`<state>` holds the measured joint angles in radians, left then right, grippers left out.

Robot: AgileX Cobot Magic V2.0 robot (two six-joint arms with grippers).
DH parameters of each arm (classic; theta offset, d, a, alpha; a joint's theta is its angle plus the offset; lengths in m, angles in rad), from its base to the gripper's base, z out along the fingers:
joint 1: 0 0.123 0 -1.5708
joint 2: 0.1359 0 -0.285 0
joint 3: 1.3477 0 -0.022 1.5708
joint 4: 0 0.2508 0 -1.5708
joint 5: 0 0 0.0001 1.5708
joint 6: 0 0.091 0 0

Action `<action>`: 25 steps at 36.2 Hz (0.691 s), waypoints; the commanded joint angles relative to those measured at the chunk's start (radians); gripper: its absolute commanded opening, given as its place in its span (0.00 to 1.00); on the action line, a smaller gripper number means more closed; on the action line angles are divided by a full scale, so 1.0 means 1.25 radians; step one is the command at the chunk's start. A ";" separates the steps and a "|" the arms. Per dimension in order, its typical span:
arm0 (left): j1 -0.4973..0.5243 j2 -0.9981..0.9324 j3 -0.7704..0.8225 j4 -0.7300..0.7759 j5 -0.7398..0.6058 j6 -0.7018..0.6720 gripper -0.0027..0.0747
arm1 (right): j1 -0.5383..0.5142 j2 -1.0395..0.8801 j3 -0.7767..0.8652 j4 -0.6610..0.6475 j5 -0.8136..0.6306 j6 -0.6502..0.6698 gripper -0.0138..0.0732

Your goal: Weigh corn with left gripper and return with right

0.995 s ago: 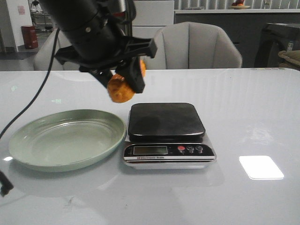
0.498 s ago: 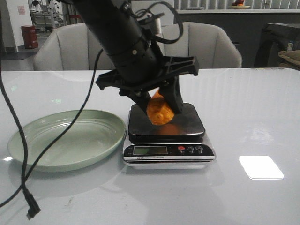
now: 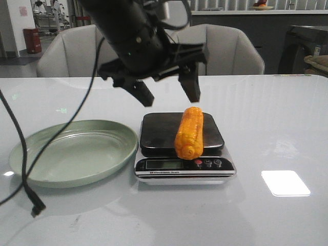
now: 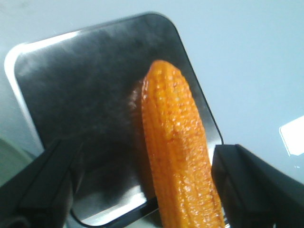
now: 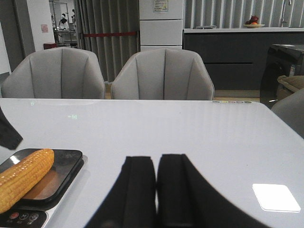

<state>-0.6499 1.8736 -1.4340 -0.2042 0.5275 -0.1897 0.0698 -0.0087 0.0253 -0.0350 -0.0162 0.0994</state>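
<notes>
The corn (image 3: 189, 132), a knobbly orange-yellow cob, lies lengthwise on the scale (image 3: 182, 134), its dark platform smooth, directly below the left tool (image 3: 169, 96), whose black fingers stand apart.

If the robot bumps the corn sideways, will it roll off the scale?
Probably yes: the corn is round and lies loose on the flat, shiny scale, near one edge. It looks stiff, so it should lift without bending. The bumpy kernels likely help the pincer hold it.
</notes>
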 commanded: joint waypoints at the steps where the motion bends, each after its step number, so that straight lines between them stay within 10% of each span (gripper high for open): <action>1: 0.028 -0.100 -0.018 0.005 -0.022 -0.006 0.74 | -0.002 -0.016 0.009 -0.002 -0.066 -0.004 0.37; 25: 0.106 -0.836 0.497 0.172 0.012 -0.006 0.58 | -0.002 -0.016 0.009 -0.002 -0.066 -0.004 0.37</action>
<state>-0.5204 0.9337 -0.8338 -0.0081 0.5838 -0.1905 0.0698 -0.0087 0.0253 -0.0350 -0.0162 0.0994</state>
